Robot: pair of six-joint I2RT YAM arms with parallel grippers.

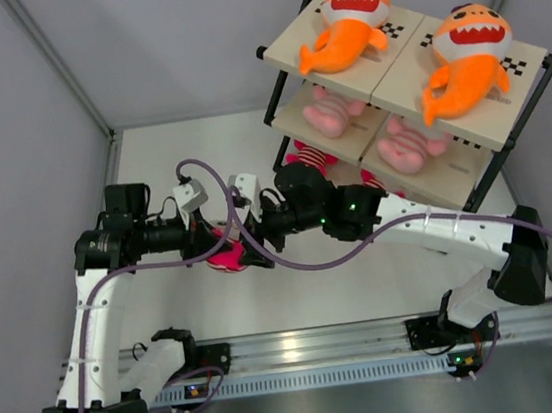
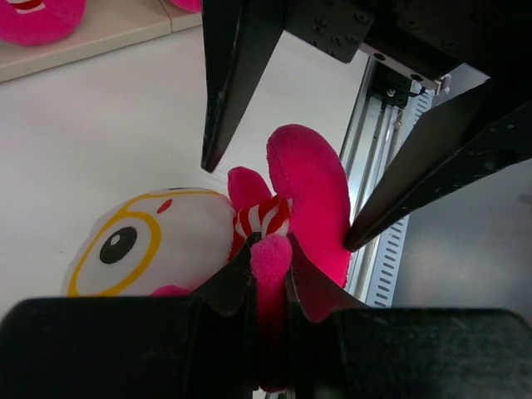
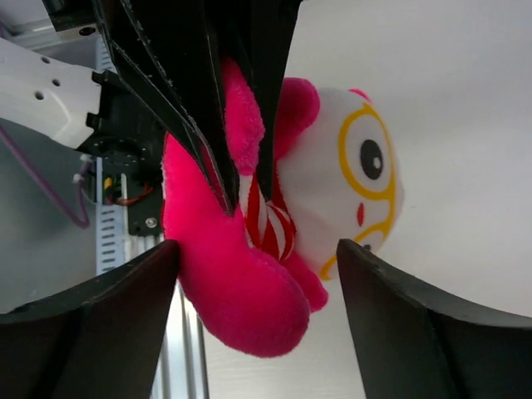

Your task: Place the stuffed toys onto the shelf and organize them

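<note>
A white-faced stuffed toy with a pink-and-white striped body (image 2: 158, 241) hangs between both arms, high above the table (image 1: 150, 162). My left gripper (image 2: 270, 245) is shut on one of its pink limbs. My right gripper (image 3: 256, 249) stands open, one finger on each side of the doll (image 3: 332, 174), touching nothing. From above, both grippers meet over the pink toy (image 1: 227, 260). The shelf (image 1: 506, 108) at the back right holds two orange sharks (image 1: 348, 16) (image 1: 464, 57) on top, two pale pink dolls (image 1: 330, 111) (image 1: 405, 145) on the middle tier, and two striped dolls (image 1: 308, 154) on the lowest.
A metal rail (image 1: 303, 344) runs along the near edge of the table, well in front of the held doll. Grey walls close off the left and back sides. A purple cable (image 1: 202, 175) loops over the two wrists.
</note>
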